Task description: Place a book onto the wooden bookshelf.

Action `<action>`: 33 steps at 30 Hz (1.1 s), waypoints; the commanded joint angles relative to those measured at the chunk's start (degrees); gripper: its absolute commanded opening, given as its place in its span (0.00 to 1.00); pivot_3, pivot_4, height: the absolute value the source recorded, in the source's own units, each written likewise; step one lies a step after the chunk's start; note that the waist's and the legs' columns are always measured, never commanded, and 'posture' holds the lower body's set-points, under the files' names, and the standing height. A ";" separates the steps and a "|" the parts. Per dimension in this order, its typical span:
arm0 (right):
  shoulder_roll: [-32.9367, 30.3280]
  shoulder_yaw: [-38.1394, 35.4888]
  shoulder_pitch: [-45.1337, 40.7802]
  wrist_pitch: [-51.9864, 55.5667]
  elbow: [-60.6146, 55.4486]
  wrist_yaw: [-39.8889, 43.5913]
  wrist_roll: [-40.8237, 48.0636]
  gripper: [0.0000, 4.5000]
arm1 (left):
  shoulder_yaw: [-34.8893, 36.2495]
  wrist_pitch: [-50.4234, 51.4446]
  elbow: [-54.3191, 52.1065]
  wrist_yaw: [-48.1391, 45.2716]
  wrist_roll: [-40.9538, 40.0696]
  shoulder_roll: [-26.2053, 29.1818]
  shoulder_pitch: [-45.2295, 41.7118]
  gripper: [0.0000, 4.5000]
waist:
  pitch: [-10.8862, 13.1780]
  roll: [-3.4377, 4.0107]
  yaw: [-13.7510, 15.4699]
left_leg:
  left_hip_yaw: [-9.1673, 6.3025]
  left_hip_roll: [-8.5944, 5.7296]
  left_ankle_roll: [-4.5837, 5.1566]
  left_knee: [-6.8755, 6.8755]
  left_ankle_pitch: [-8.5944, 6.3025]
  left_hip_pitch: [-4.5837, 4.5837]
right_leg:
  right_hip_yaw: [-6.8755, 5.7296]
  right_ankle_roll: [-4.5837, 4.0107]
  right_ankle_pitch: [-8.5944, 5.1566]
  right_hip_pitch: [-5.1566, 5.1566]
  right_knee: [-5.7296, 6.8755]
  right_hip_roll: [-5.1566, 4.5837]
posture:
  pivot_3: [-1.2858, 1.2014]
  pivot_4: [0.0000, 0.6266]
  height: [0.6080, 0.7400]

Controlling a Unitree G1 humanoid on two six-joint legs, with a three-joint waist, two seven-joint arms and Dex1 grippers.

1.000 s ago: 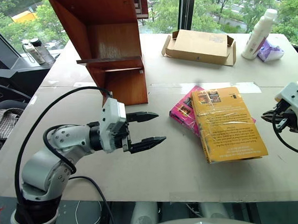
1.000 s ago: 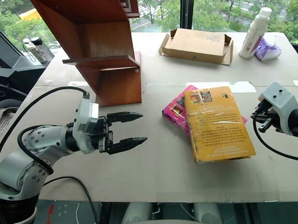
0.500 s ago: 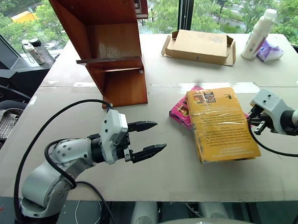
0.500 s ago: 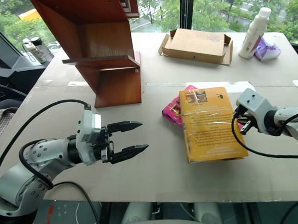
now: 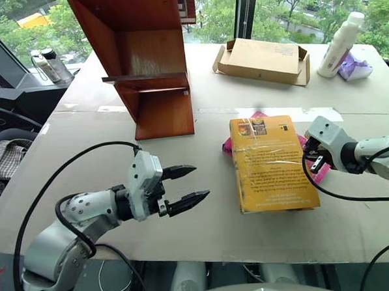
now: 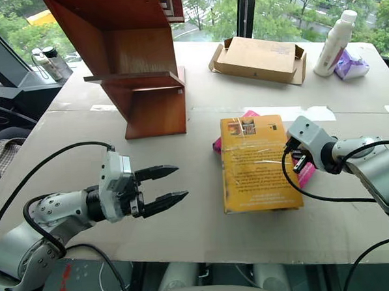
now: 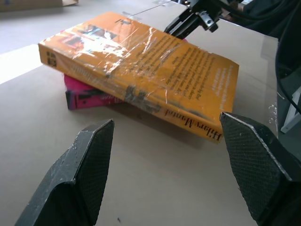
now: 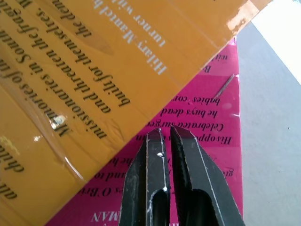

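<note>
**Fingers flank a slick, heavy paperback**

Fingers on the left gripper (image 5: 187,185) stand spread wide and hold nothing, aimed across the worktop (image 5: 186,231) at the spine side of the book (image 5: 270,161). Those of the right gripper (image 8: 170,141) are pinched together, also empty, their tips over the magenta-pink book (image 8: 207,155) right at the yellow book's right edge.

The yellow-orange book lies flat, right of centre and near the front, resting at a slant on the pink one, so its left long edge sits slightly lifted. The wooden bookshelf (image 5: 154,63) stands well apart at the far left.

Thick and block-like, the book looks fairly heavy for two slim fingers, and stiff enough not to sag if taken across its thickness. Its plastic wrap is glossy and wrinkled, so I would expect it to slip or slide under a light pinch. The raised spine edge facing the left gripper seems the best place to take hold, near the middle of its length so the weight balances.
</note>
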 commanded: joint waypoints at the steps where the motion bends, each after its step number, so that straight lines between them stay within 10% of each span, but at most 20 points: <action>1: -3.89 -11.72 5.84 -4.52 -1.41 5.18 0.85 0.16 | 1.49 4.79 0.32 2.37 -5.41 -0.18 -1.16 0.83 | 0.00 0.00 -0.16 | 0.01 0.00 0.00 0.00 0.00 0.00 | 0.01 0.01 0.00 0.00 0.00 0.00 | 0.52 0.24 0.95; 11: 9.71 -53.67 33.59 -13.88 -9.86 26.41 14.56 0.99 | -0.24 25.91 16.32 8.63 -20.19 -1.52 -15.12 0.83 | -0.02 -0.05 -0.05 | -0.28 0.02 -0.01 0.02 0.00 0.13 | -0.17 0.35 -0.06 0.18 0.08 0.13 | 0.52 0.24 0.95; 18: 12.28 -60.02 38.31 -16.72 -7.62 30.46 21.35 0.99 | -1.51 36.25 29.02 13.60 -24.40 -7.98 -25.99 0.83 | -0.04 -0.09 -0.55 | -0.31 -0.02 0.00 0.10 0.01 0.22 | -0.17 0.25 -0.12 0.31 0.09 0.11 | 0.52 0.24 0.95; 33: 0.63 -41.88 18.59 -24.06 9.22 36.71 22.15 0.99 | -5.23 38.83 34.69 9.84 -19.05 -11.47 -33.91 0.83 | -0.01 -0.12 -0.25 | -0.36 -0.10 0.00 0.07 0.01 0.13 | -0.10 0.05 0.04 0.28 0.06 0.11 | 0.52 0.24 0.95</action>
